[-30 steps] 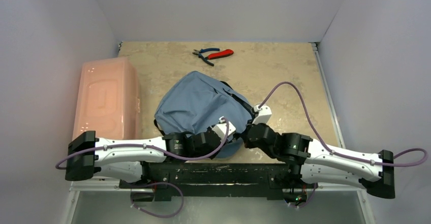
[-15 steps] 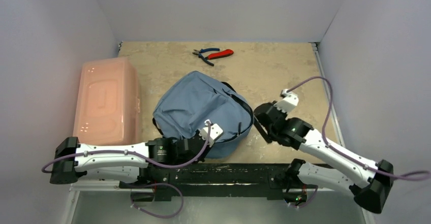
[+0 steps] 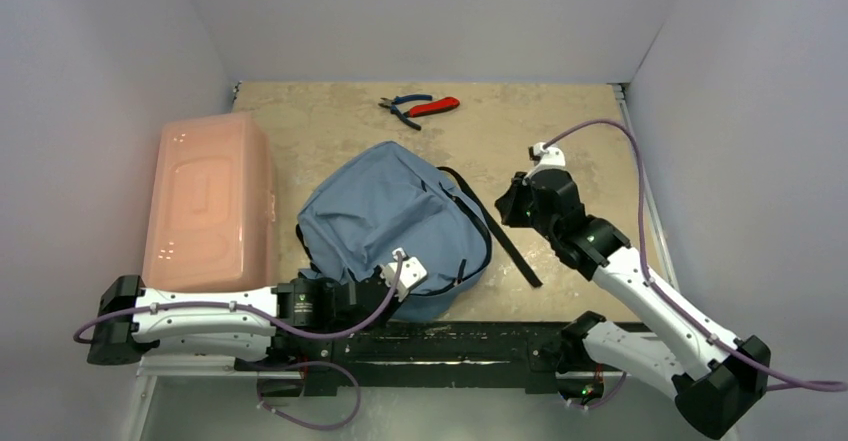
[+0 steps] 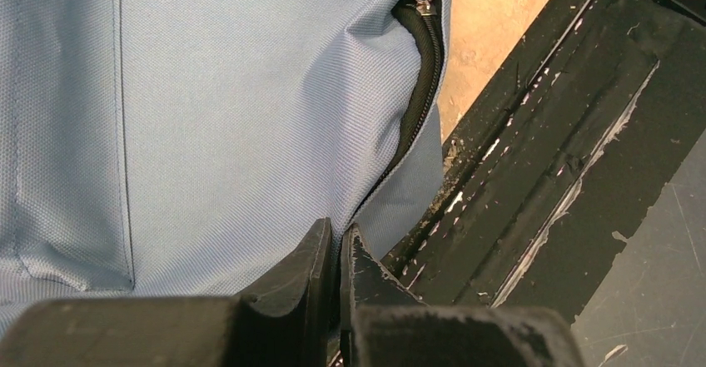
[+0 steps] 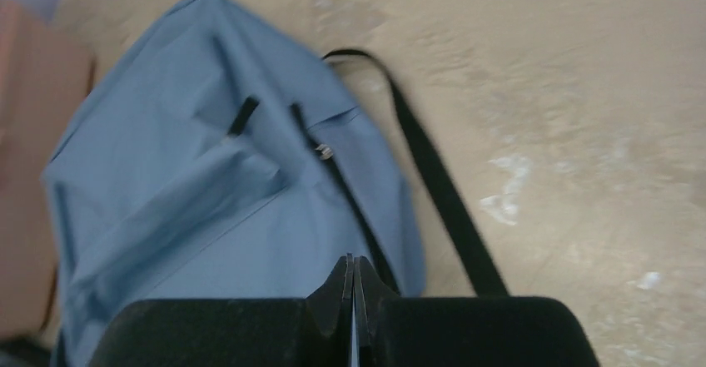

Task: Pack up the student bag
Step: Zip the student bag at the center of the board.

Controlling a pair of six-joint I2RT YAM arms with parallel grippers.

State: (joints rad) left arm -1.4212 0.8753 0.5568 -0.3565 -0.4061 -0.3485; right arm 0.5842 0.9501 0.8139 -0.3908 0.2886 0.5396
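Note:
The student bag (image 3: 385,221), soft grey-blue with dark zip trim, lies in the middle of the table. My left gripper (image 3: 405,301) is at its near edge, beside the black base rail. In the left wrist view this gripper (image 4: 340,238) is shut on a fold of the bag's fabric (image 4: 208,117), just below the zip (image 4: 420,59). My right gripper (image 3: 510,206) hangs to the right of the bag, above the long black strap (image 3: 510,246). The right wrist view shows it (image 5: 353,263) shut with nothing in it, high over the bag (image 5: 208,184) and strap (image 5: 441,192).
A rigid translucent pink box (image 3: 210,196) stands left of the bag, against the left wall. Red and blue pliers (image 3: 420,107) lie at the far edge. The black base rail (image 3: 450,341) runs along the near edge. Walls close in left, right and behind.
My left gripper closed on the bag's near edge and drew back left, dragging the bag slightly. My right arm lifted and swung right and away from the bag; the strap now lies stretched out.

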